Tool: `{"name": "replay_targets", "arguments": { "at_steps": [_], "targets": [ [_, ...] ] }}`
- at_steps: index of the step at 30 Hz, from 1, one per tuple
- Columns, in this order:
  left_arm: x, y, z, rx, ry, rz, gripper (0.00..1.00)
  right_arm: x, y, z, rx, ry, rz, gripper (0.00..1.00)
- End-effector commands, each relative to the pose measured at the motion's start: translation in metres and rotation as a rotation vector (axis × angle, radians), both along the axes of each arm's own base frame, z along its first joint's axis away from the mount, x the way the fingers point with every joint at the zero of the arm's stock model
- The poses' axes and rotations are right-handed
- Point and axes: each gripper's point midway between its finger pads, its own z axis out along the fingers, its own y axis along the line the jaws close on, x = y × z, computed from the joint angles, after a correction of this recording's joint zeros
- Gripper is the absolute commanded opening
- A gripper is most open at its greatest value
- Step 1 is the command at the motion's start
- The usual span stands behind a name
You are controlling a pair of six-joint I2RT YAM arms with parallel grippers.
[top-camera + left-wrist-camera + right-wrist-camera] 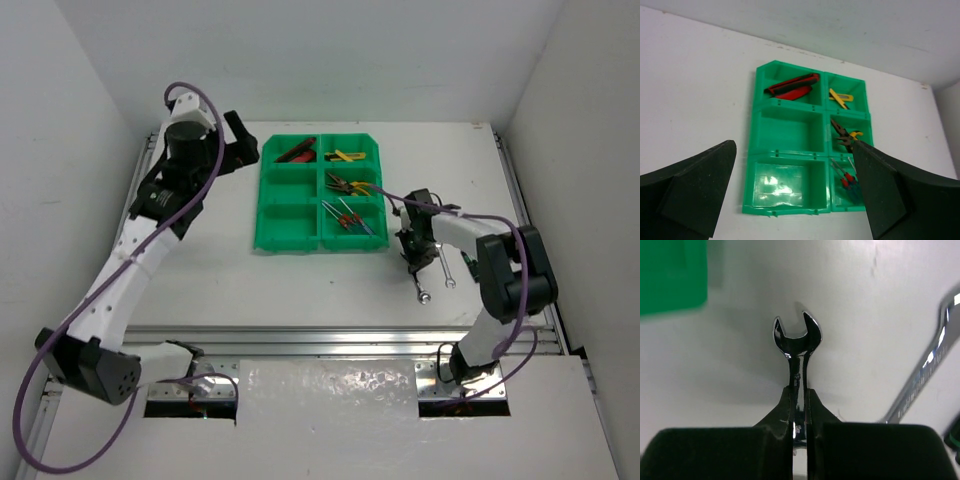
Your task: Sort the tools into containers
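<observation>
Right side first: the right gripper (799,390) is clamped tight on the shank of a silver wrench (797,340), both fingers pressed flat against the metal and the open-end head poking out toward 12 o'clock in the wrist view. The wrench is down on the table (300,290), not lifted. A second wrench (925,375) lies loose at 3 o'clock of the held one, apart from it and angled across the white surface.

From above, the pair sits at about 4 o'clock of the green tray (288,225), near its corner but outside it.

Inside the tray:
- Red-and-black tools (296,152) are in the bin at 11 o'clock.
- A yellow-black knife (343,156) is at 1 o'clock.
- Yellow-handled pliers (348,185) are at 3 o'clock.
- Screwdrivers (345,215) are at 5 o'clock.

Over on the other side, the left gripper (240,145) hangs at 10 o'clock of the tray with its fingers spread wide and nothing between them, looking down over the bins.
</observation>
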Motion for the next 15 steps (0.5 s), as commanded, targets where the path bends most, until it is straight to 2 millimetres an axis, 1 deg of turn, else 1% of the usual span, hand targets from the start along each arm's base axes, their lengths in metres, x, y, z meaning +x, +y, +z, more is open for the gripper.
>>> {"name": "replay_targets", "arguments": {
  "at_steps": [1, 2, 3, 4, 6, 7, 8, 9, 10, 11, 12, 13, 14, 15],
  "targets": [
    [-0.021, -0.009, 0.033, -0.095, -0.121, -0.055, 1.0, -0.004, -0.003, 0.034, -0.004, -0.093, -0.051, 0.0],
    [-0.027, -0.012, 0.04, -0.123, -0.15, -0.072, 1.0, -0.001, 0.001, 0.045, 0.016, -0.132, -0.052, 0.0],
    [-0.029, -0.013, 0.037, -0.132, -0.149, -0.078, 1.0, 0.003, 0.005, 0.055, 0.032, -0.168, -0.048, 0.0],
    [-0.031, -0.014, 0.028, -0.141, -0.133, -0.078, 1.0, 0.008, 0.009, 0.074, 0.056, -0.231, -0.041, 0.0],
    [-0.038, -0.014, 0.029, -0.175, -0.143, -0.077, 1.0, 0.021, 0.031, 0.1, 0.114, -0.327, 0.038, 0.0],
    [-0.04, -0.013, 0.02, -0.185, -0.129, -0.072, 1.0, 0.027, 0.04, 0.116, 0.141, -0.381, 0.073, 0.0],
    [-0.048, -0.012, 0.026, -0.206, -0.151, -0.07, 1.0, 0.039, 0.055, 0.137, 0.165, -0.449, 0.122, 0.0],
    [-0.051, -0.01, 0.026, -0.215, -0.159, -0.067, 1.0, 0.051, 0.071, 0.153, 0.211, -0.52, 0.204, 0.0],
    [-0.055, -0.009, 0.016, -0.216, -0.146, -0.063, 1.0, 0.056, 0.094, 0.164, 0.292, -0.545, 0.284, 0.0],
    [-0.062, -0.008, 0.02, -0.224, -0.161, -0.073, 1.0, 0.071, 0.112, 0.188, 0.331, -0.616, 0.333, 0.0],
    [-0.066, -0.009, 0.012, -0.213, -0.143, -0.08, 1.0, 0.085, 0.124, 0.204, 0.342, -0.685, 0.423, 0.0],
    [-0.069, -0.009, 0.008, -0.202, -0.132, -0.091, 1.0, 0.094, 0.137, 0.215, 0.379, -0.71, 0.475, 0.0],
    [-0.074, -0.009, 0.0, -0.168, -0.104, -0.112, 1.0, 0.118, 0.154, 0.229, 0.377, -0.752, 0.539, 0.0],
    [-0.076, -0.011, -0.009, -0.143, -0.081, -0.13, 1.0, 0.128, 0.165, 0.234, 0.389, -0.765, 0.59, 0.0]
  ]
}}
